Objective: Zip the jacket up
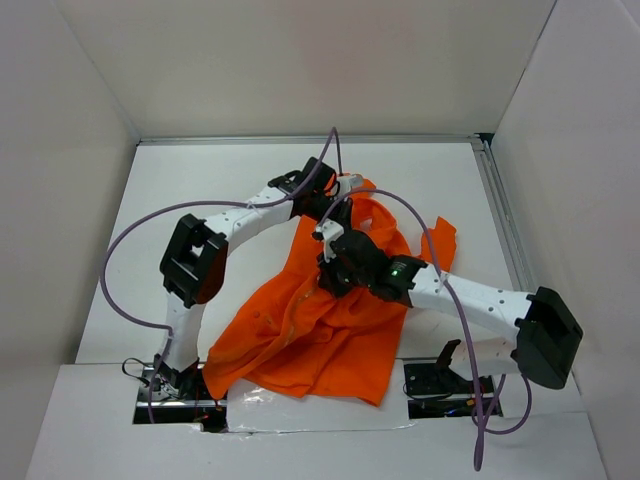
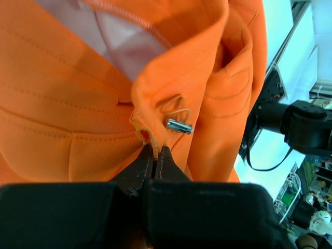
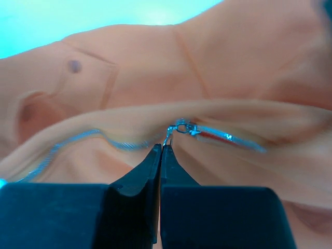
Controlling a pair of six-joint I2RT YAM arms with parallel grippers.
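Note:
The bright orange jacket (image 1: 310, 320) lies crumpled in the middle of the table. At its far end, my left gripper (image 2: 155, 149) is shut on a frayed orange edge of the jacket (image 2: 78, 104), just below a small silver metal piece (image 2: 179, 126). Pale lining (image 2: 119, 44) shows above. My right gripper (image 3: 162, 147) is shut on the thin silver zipper pull (image 3: 168, 137), which hangs from the slider (image 3: 184, 127). Silver zipper teeth (image 3: 231, 137) run off to both sides. In the top view the left gripper (image 1: 322, 205) and right gripper (image 1: 335, 268) sit close together over the jacket.
White walls enclose the white table (image 1: 200, 180) on three sides, with a metal rail (image 1: 500, 220) along the right edge. Purple cables (image 1: 120, 250) loop beside both arms. The right arm's black body (image 2: 301, 124) shows at the right of the left wrist view.

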